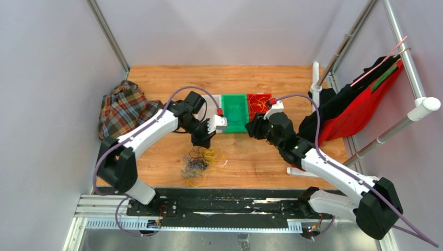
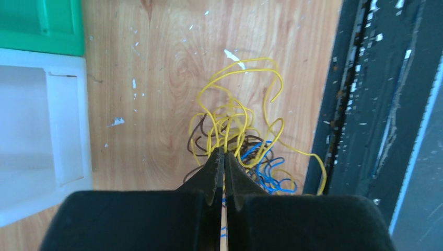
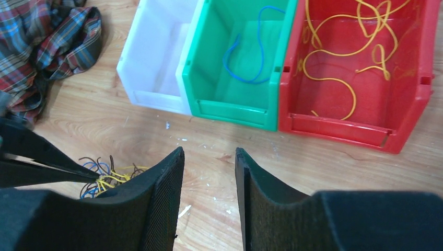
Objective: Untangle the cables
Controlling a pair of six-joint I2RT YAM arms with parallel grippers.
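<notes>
A tangle of thin yellow, blue and dark brown cables [image 1: 201,162] lies on the wooden table in front of the left arm. It also shows in the left wrist view [image 2: 240,130]. My left gripper [image 2: 224,152] is shut on yellow cable strands at the near top of the tangle. It hangs over the tangle in the top view [image 1: 202,141]. My right gripper [image 3: 209,151] is open and empty above bare wood in front of the bins, also seen from above [image 1: 253,128]. A blue cable [image 3: 245,52] lies in the green bin [image 3: 230,107]. Yellow cables [image 3: 339,52] lie in the red bin [image 3: 339,128].
A white bin [image 3: 154,99] stands left of the green one, apparently with nothing in it. A plaid cloth [image 1: 123,107] lies at the far left. Red and black cloth [image 1: 360,110] hangs on a rack at the right. A black rail [image 1: 219,201] runs along the near edge.
</notes>
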